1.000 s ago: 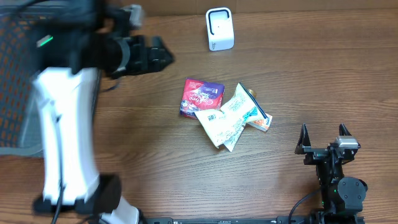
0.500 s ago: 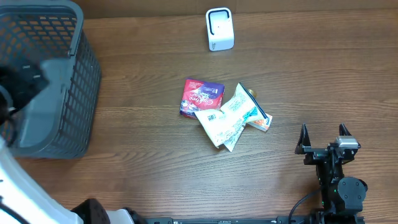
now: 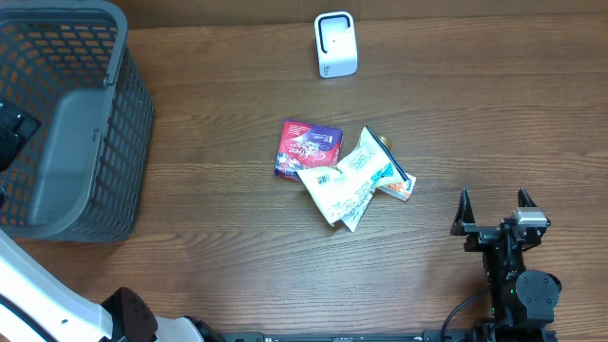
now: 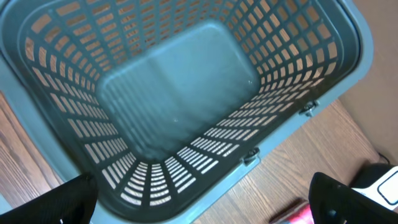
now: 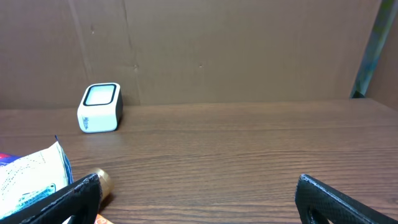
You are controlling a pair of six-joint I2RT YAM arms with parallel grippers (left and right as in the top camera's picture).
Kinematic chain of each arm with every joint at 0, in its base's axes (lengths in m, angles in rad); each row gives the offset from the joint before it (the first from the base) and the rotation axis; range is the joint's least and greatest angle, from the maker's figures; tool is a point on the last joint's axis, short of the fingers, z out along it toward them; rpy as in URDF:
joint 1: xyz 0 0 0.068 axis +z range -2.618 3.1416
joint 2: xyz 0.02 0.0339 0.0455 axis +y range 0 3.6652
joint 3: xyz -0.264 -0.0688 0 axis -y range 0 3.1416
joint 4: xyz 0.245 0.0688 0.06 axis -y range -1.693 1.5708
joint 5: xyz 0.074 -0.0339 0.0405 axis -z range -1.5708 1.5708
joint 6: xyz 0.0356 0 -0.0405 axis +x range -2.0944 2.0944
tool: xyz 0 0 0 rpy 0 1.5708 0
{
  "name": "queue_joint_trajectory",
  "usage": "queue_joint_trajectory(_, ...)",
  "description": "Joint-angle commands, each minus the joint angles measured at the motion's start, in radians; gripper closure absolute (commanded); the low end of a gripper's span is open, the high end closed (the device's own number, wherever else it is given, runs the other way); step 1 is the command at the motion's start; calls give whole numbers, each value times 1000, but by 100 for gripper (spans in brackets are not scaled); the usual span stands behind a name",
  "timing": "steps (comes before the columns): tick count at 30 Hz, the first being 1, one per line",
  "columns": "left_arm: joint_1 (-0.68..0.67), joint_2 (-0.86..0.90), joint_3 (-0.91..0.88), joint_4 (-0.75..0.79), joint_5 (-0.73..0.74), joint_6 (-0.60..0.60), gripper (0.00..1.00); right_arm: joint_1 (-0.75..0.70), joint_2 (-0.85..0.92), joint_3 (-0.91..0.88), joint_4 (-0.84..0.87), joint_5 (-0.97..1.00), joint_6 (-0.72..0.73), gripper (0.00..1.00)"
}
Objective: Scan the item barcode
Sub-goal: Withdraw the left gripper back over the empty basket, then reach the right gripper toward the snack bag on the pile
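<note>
A grey plastic basket [image 3: 123, 114] stands at the left end of a wood-grain table [image 3: 237, 266]. Its slotted walls curve down to a smooth solid floor, which is all that shows inside it. The left gripper [image 4: 199, 208] hangs above the basket's open mouth, its two black fingers [image 4: 59, 202] spread wide with nothing between them.

The items to be scanned lie in a loose heap at mid-table, well apart from the basket. A purple snack packet [image 3: 306, 147] lies flat at the heap's left. Two crinkled white packets [image 3: 347, 182] with blue print overlap its lower right corner and each other. An orange-edged packet [image 3: 401, 189] pokes out beneath them on the right. The white barcode scanner [image 3: 335, 44], a small rounded box with a dark-rimmed face, stands upright at the far edge, clear of the heap and in front of a brown cardboard backdrop [image 5: 249, 50].

The right gripper [image 3: 493, 201] rests low near the table's front right, to the right of the heap. Its jaws are fully parted and hold nothing, and they face the cardboard backdrop across bare wood.
</note>
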Motion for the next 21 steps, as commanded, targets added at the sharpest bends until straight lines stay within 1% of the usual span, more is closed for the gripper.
queue_joint_trajectory(1, 2, 34, 4, 21, -10, -46, 0, 5, -9, -10, 7, 5, -4, 0)
queue_joint_trajectory(4, 3, 70, 4, 11, -9, -82, 0, 5, -9, -10, 7, 5, -4, 0)
queue_joint_trajectory(7, 3, 113, 4, -6, -11, -80, 0, 5, -9, -10, 14, -3, -2, 0)
queue_joint_trajectory(9, 3, 137, 4, -6, -10, -80, 0, 5, -9, -10, 51, -63, 16, 0)
queue_joint_trajectory(11, 3, 159, 4, -6, -10, -80, 0, 5, -9, -10, 108, -216, 15, 0)
queue_joint_trajectory(12, 3, 171, 4, -6, -10, -80, 0, 5, -9, -10, 137, -316, 16, 0)
queue_joint_trajectory(13, 3, 180, 4, -6, -10, -80, 0, 5, -9, -10, 157, -483, 15, 0)
queue_joint_trajectory(14, 3, 187, 4, -6, -10, -80, 0, 5, -9, -10, 193, -555, 14, 0)
queue_joint_trajectory(15, 3, 194, 4, -6, -10, -80, 0, 5, -9, -10, 266, -665, 15, 0)
queue_joint_trajectory(16, 2, 196, 4, -6, -10, -80, 0, 5, -9, -10, 312, -729, 15, 0)
queue_joint_trajectory(18, 3, 198, 4, -6, -10, -81, 0, 5, -9, -10, 394, -797, 22, 0)
queue_joint_trajectory(20, 3, 198, 4, -6, -10, -80, 0, 5, -9, -5, 502, -806, 108, 0)
queue_joint_trajectory(21, 3, 198, 4, -6, -10, -80, 0, 3, -9, 30, 533, -781, 145, 0)
